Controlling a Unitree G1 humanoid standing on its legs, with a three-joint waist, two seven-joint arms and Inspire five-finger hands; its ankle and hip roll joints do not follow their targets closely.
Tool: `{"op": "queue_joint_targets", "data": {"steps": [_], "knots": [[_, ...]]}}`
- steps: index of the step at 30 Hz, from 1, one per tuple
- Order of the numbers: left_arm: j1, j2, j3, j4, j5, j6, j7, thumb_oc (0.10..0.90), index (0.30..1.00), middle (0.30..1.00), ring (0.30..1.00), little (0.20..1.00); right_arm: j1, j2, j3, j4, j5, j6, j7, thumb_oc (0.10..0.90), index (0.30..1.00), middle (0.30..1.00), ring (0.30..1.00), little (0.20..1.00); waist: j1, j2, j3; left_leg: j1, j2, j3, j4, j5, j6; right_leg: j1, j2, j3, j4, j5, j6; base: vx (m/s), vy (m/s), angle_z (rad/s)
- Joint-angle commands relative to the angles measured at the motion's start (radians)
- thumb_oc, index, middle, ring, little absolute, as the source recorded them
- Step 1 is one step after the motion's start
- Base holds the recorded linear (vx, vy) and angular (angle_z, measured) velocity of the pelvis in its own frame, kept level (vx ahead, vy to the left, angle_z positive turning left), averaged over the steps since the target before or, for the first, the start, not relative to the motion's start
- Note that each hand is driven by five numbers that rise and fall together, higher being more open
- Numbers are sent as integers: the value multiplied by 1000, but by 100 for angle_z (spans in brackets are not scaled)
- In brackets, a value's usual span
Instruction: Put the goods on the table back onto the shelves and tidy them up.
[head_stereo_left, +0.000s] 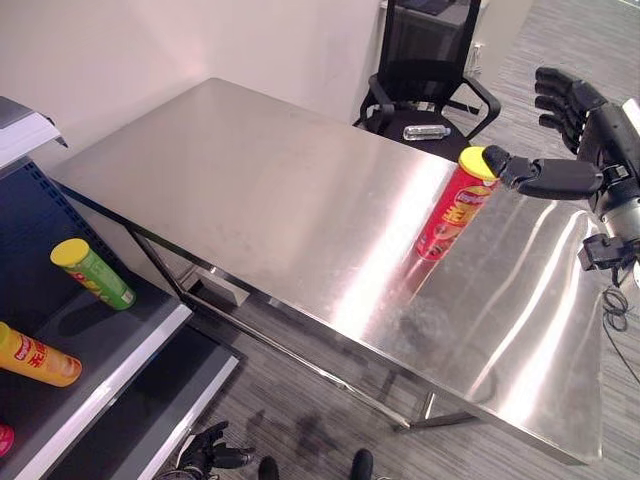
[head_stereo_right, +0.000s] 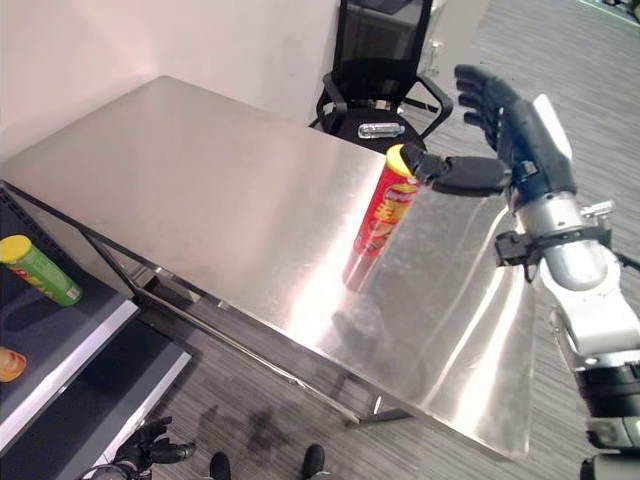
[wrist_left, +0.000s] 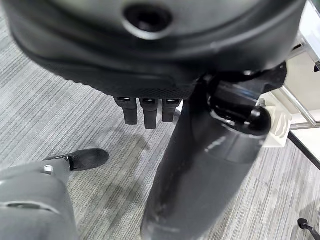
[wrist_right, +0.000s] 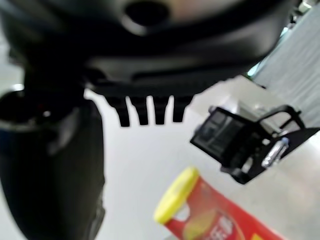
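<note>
One red can (head_stereo_left: 455, 205) with a yellow lid stands upright on the steel table (head_stereo_left: 250, 190). The right robot hand (head_stereo_right: 500, 125) is spread wide, thumb tip at the lid. The left robot hand (wrist_left: 150, 60) hangs relaxed above the floor.

Bright, even indoor light. Steel worktop (head_stereo_left: 300, 190) throws broad glare streaks beside the red chip can (head_stereo_left: 455, 205), which is mirrored in it. Right wrist view soft: can and office chair (wrist_right: 250, 145) blurred. Shelf (head_stereo_left: 60, 330) dim.

Red can (head_stereo_left: 452, 207) with yellow lid stands upright on steel table (head_stereo_left: 250, 190)
</note>
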Motion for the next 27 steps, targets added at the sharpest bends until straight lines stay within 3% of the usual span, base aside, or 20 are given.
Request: {"op": "queue_joint_targets", "data": {"steps": [1,12,27], "knots": [[-40,39,-27,24,14,-41,-6,800,900,900,900,900,-120,-31,-35,54,-29,-53,-19,800,900,900,900,900,35,-36,-54,0,19,20,3,-58,-40,74,-45,-23,5,-104,133,40,57,7],[-43,47,-30,32,24,-32,-11,800,900,900,900,900,-122,-51,16,94,-52,-24,16,800,900,900,900,900,45,-51,-53,-6,19,6,3,-56,-41,74,-45,-43,5,-107,134,13,8,1],[-34,58,-43,13,9,-30,-17,800,900,900,900,900,-174,-50,98,155,-55,-4,37,800,900,900,900,900,54,-51,-45,-9,23,-7,3,-49,-45,81,-40,-61,5,-112,130,4,-4,3]]}}
